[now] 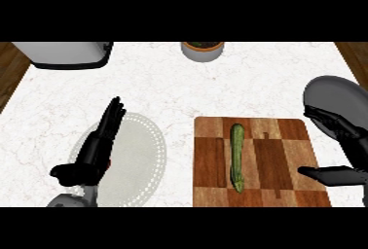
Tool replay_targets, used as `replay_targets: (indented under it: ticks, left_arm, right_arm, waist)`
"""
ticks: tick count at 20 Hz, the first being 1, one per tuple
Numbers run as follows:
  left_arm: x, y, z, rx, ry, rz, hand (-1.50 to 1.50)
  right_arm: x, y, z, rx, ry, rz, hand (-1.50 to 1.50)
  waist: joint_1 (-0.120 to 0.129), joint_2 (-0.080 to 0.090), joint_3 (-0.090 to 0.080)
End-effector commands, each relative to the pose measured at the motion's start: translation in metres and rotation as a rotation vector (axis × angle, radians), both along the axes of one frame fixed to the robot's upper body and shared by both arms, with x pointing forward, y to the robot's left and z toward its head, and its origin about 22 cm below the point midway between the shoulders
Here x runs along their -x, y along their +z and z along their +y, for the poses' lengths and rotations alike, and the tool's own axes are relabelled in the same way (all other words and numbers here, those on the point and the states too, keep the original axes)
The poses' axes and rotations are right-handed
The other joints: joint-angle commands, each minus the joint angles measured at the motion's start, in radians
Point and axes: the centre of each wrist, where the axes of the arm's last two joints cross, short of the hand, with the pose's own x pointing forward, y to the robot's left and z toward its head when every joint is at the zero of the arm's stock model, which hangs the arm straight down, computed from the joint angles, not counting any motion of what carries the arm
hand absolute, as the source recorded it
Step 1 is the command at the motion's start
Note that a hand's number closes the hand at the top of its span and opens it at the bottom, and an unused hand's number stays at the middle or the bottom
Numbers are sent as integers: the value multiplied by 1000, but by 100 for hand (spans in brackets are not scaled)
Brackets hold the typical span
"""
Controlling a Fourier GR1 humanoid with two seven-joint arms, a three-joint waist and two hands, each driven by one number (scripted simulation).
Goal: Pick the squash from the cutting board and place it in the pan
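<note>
A long thin green squash (236, 158) lies lengthwise on the wooden cutting board (280, 160), left of the board's middle. The grey pan (332, 95) shows at the right edge, behind the board's far right corner. My right hand (343, 146) hangs over the board's right edge, fingers straight and pointing left and away, thumb stretched toward the board; it is open and apart from the squash. My left hand (97, 143) rests open over the white placemat (140, 158), fingers straight and pointing away.
A grey appliance (64, 52) stands at the back left. A round pot holding something brown (203, 50) sits at the back centre. The marble counter (215, 87) ends in dark wood at both sides.
</note>
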Motion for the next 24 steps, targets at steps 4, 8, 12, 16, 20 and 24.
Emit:
replay_targets:
  ticks: [4, 8, 12, 16, 20, 24]
  left_arm:
    - [4, 2, -11, 4, 0, 1, 0]
    - [-17, 15, -7, 1, -13, 15, 0]
    - [-7, -1, -10, 19, -17, -4, 0]
    - [-4, 7, 0, 12, -37, -10, 0]
    - [-10, 15, -5, 19, -27, 0, 0]
    - [-2, 0, 2, 4, -27, 20, 0]
  right_arm:
    - [-11, 42, -5, 245, 84, 31, -150]
    - [-26, 51, 21, 416, 149, 88, -150]
    - [-37, 58, 74, 583, 205, 133, -150]
    - [-37, 38, 89, 790, 279, 183, -150]
    - [-40, 26, 110, 910, 308, 206, -150]
    - [-26, 20, 133, 983, 309, 241, -150]
  waist:
    - [8, 0, -1]
    - [10, 2, -1]
    - [22, 2, -3]
    - [27, 2, -1]
    - [18, 3, -1]
    - [6, 1, -1]
